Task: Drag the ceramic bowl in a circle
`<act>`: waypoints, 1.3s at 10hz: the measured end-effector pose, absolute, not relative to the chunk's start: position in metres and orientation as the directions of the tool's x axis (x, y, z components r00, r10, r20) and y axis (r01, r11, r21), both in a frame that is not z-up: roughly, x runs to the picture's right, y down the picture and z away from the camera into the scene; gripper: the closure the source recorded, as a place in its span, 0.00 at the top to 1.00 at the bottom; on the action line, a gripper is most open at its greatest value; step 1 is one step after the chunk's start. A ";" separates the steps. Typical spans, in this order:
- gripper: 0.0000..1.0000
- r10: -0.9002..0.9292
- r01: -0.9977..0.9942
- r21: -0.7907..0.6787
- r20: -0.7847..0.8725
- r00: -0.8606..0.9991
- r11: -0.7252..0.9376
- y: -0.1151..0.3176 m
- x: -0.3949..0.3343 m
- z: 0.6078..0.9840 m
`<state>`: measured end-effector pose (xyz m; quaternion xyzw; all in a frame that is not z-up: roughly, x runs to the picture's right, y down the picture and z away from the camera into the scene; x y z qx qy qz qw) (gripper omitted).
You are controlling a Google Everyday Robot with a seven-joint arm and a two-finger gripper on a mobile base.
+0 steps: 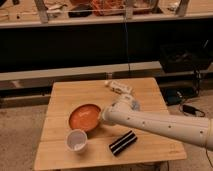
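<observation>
Currently:
1. Bowl is sitting left of centre on the worktop, with the cup just in front of it.
2. Hand is sitting at the bowl's right rim, touching or nearly so. It's closed, but I can't tell if it's gripping.
3. Arm is reaching in from the right.
4. Progress: nothing is showing any circle traced, so I'm judging the whole drag is left to do.
</observation>
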<state>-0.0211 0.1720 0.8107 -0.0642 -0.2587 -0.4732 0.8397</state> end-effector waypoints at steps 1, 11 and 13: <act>0.02 -0.760 0.824 0.141 0.493 0.423 0.550 0.160 -0.015 0.833; 0.02 -0.737 0.774 0.102 0.406 0.541 0.625 0.095 0.091 0.879; 0.02 -0.748 0.792 0.092 0.409 0.523 0.604 0.122 0.091 0.846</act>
